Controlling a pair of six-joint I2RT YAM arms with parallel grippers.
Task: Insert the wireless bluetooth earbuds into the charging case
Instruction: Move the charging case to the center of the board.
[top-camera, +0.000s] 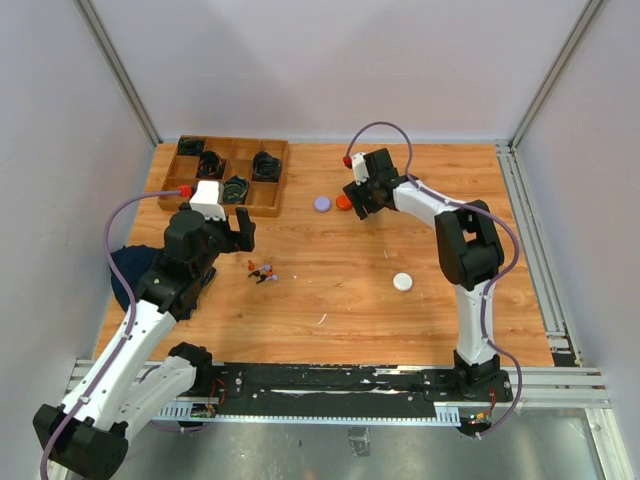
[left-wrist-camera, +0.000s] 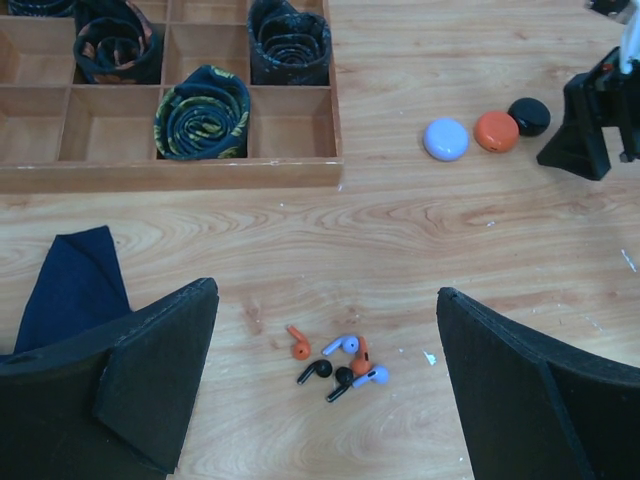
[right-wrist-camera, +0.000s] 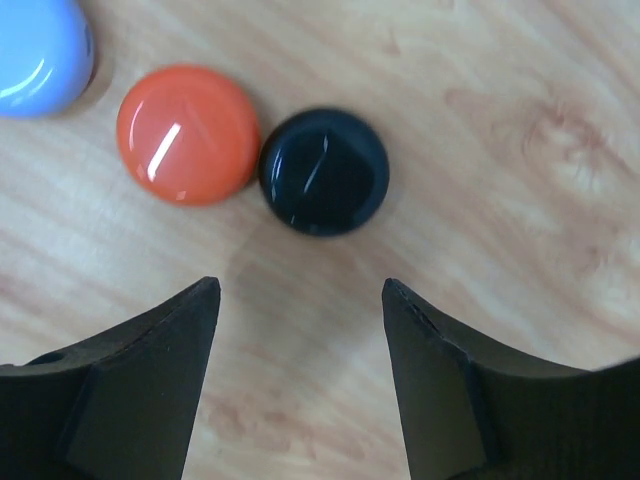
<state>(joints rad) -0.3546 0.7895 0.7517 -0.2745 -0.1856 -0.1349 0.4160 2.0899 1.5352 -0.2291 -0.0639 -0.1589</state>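
Hovering over bare table (left-wrist-camera: 480, 250), the left end effector (left-wrist-camera: 328, 300) stood wide open, empty, above the earbuds (left-wrist-camera: 340, 362), clustered well clear of the tray (left-wrist-camera: 170, 175) edge. The right end effector (right-wrist-camera: 300, 290) gaped empty just short of the black case (right-wrist-camera: 325, 170), which touched the orange case (right-wrist-camera: 185, 133).

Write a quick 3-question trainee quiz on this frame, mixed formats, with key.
1. True or false: the right claw is open and holds nothing.
2. Which round case lies away from the other three? A purple case; B orange case; C white case.
3. Fill in: the loose earbuds lie in front of the ___ claw.
Key: 1 true; 2 C; 3 left claw.
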